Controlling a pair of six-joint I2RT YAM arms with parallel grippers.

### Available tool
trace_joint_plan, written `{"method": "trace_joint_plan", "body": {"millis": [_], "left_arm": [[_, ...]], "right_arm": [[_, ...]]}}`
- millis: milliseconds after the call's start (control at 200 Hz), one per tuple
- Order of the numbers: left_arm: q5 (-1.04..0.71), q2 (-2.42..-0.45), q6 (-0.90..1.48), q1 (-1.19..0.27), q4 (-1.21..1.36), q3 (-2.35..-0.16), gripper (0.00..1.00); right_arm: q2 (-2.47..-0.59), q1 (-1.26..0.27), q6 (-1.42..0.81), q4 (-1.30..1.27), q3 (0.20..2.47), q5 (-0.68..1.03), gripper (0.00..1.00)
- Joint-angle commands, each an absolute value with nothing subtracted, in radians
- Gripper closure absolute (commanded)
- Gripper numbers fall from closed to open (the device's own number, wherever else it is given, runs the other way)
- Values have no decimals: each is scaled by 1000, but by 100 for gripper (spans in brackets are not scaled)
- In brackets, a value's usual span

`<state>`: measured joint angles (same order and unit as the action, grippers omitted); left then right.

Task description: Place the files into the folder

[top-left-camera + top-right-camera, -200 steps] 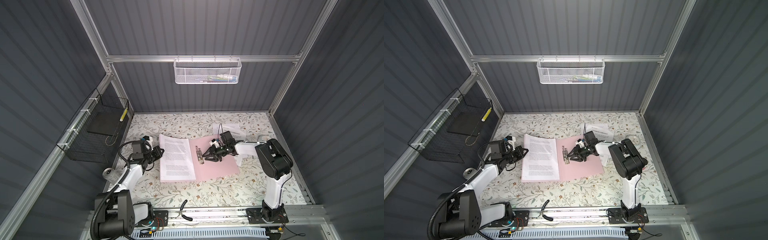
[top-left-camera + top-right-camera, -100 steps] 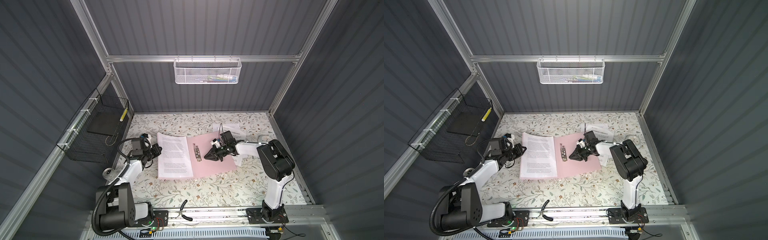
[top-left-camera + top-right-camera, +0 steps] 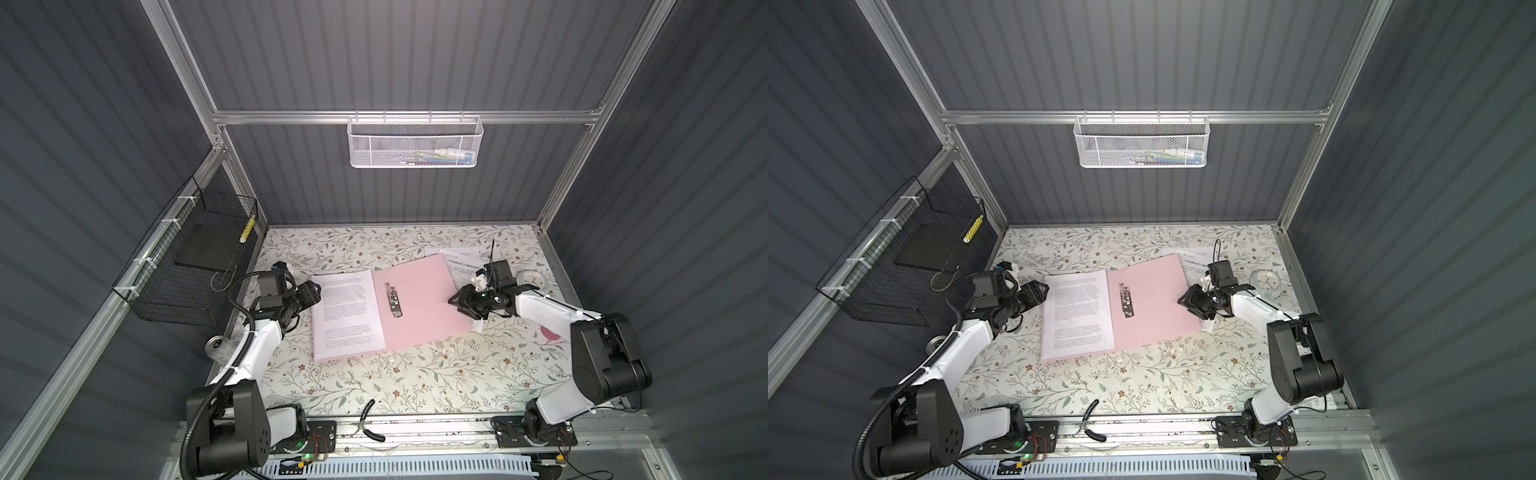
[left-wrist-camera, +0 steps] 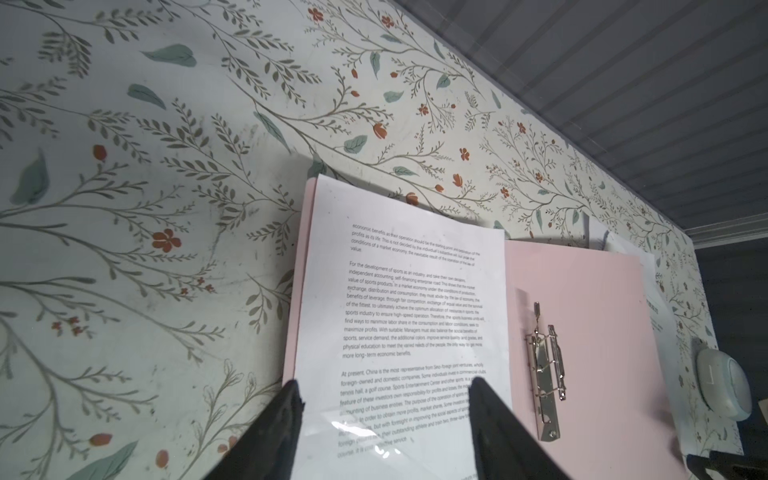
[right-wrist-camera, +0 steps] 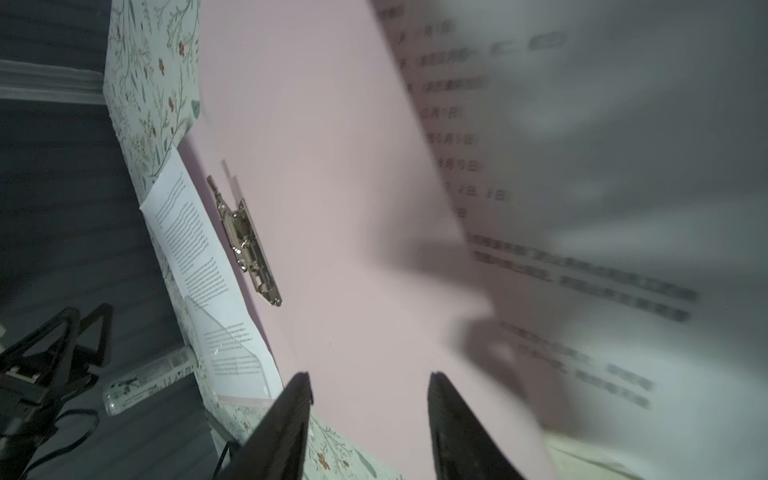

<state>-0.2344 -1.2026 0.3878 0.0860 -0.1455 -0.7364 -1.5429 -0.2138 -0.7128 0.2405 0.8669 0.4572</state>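
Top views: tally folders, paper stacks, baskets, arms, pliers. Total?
Folder: 1
Paper stacks: 2 (one on the folder's left flap, one under its far right edge)
Baskets: 2 (white mesh, black wire)
Arms: 2
Pliers: 1
Total: 8

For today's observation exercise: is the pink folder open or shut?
Open: the folder lies spread flat, its clip bared, a sheet on one half.

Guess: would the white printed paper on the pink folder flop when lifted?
Probably floppy: the white printed paper sheet looks thin, lying flat on the pink folder. Likely slides easily: the silver metal clip sits beside it, not on it.
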Motion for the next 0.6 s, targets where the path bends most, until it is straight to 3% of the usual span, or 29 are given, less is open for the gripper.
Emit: {"method": "trace_joint_plan", "body": {"millis": [0, 130, 310, 590], "left_arm": [[-222, -1143, 414, 82, -195, -798, 35], [-259, -1125, 450, 16, -184, -827, 35], [-239, -1193, 489, -185, -125, -839, 36], [-178, -1427, 490, -438, 47, -858, 37]], "right_arm": [[-1488, -164, -662, 282, 843, 347, 48], [-1462, -72, -642, 249, 813, 303, 55], [-1453, 10, -603, 244, 797, 263, 55], [-1480, 51, -656, 102, 761, 381, 56]]}}
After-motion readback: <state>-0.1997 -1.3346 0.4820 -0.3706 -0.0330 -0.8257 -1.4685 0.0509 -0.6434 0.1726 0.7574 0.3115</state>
